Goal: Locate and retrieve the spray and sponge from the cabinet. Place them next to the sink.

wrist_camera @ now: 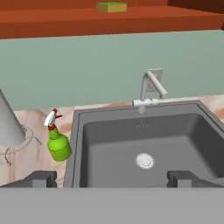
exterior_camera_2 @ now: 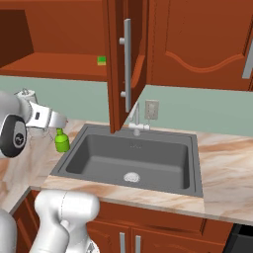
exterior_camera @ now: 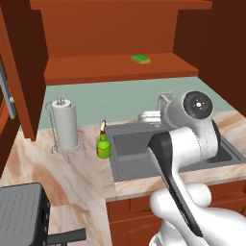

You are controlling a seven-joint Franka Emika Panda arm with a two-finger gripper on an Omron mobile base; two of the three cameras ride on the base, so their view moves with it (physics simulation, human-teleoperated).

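Note:
The spray (exterior_camera: 103, 146) (exterior_camera_2: 62, 142) (wrist_camera: 58, 146) stands upright on the marble counter, just left of the sink (exterior_camera: 134, 149) (exterior_camera_2: 128, 158) (wrist_camera: 131, 140). The sponge (exterior_camera: 141, 59) (exterior_camera_2: 102, 61) (wrist_camera: 112, 7) lies flat on the shelf of the open cabinet (exterior_camera: 96, 67) (exterior_camera_2: 59, 66) (wrist_camera: 65, 22), above and behind the basin. My gripper (wrist_camera: 113, 179) is open with nothing between its fingertips. It hangs over the near side of the sink and faces the back wall. The spray is ahead and to its left, apart from it.
A paper towel roll (exterior_camera: 65, 125) (wrist_camera: 6, 122) on a wire stand sits left of the spray. The faucet (exterior_camera_2: 137, 121) (wrist_camera: 148, 87) rises behind the basin. An open cabinet door (exterior_camera_2: 126, 64) hangs over the sink. A dark appliance (exterior_camera: 21, 211) sits on the near-left counter.

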